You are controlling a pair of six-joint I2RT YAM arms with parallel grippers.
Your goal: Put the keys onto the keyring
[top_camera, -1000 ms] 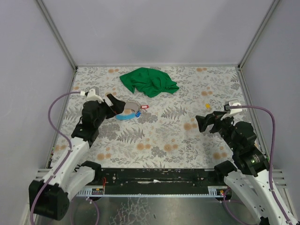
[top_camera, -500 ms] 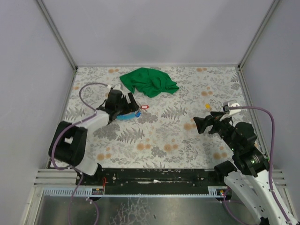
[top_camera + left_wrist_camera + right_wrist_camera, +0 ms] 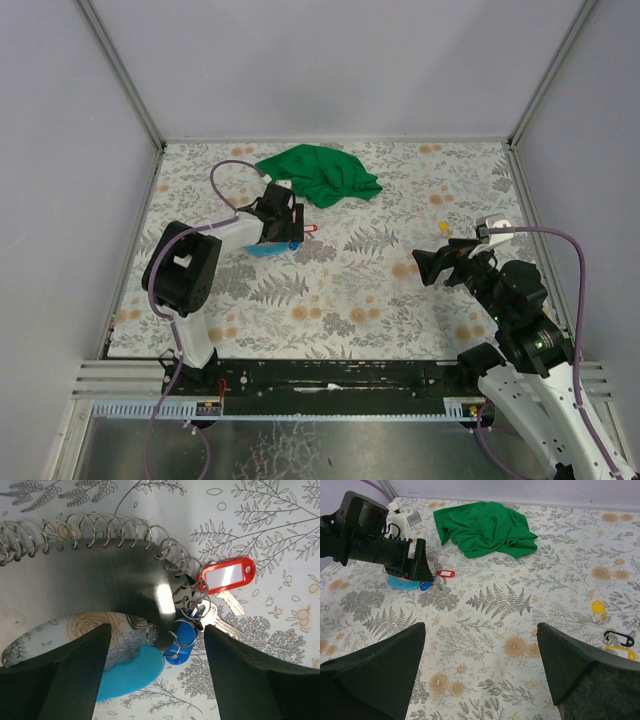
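Note:
The keyring (image 3: 115, 575) is a curved grey metal piece with several wire rings along its edge, lying on the floral cloth. A red-tagged key (image 3: 227, 576) and a blue-tagged key (image 3: 181, 639) hang in the rings at its right end. My left gripper (image 3: 156, 650) hovers open over that end, its fingers on either side of the blue tag and touching nothing. In the top view the left gripper (image 3: 283, 225) sits beside the red tag (image 3: 311, 228). My right gripper (image 3: 480, 675) is open and empty, well off to the right (image 3: 425, 268).
A turquoise plastic piece (image 3: 130, 672) lies under the keyring's end. A crumpled green cloth (image 3: 318, 173) sits at the back. A yellow-tagged key (image 3: 598, 611) and a dark-and-yellow item (image 3: 618, 642) lie at the right. Grey walls enclose the table.
The left arm has stretched out and brought its gripper to the right, over the keyring's end, with its jaws narrowing somewhat. The right arm has hardly moved.

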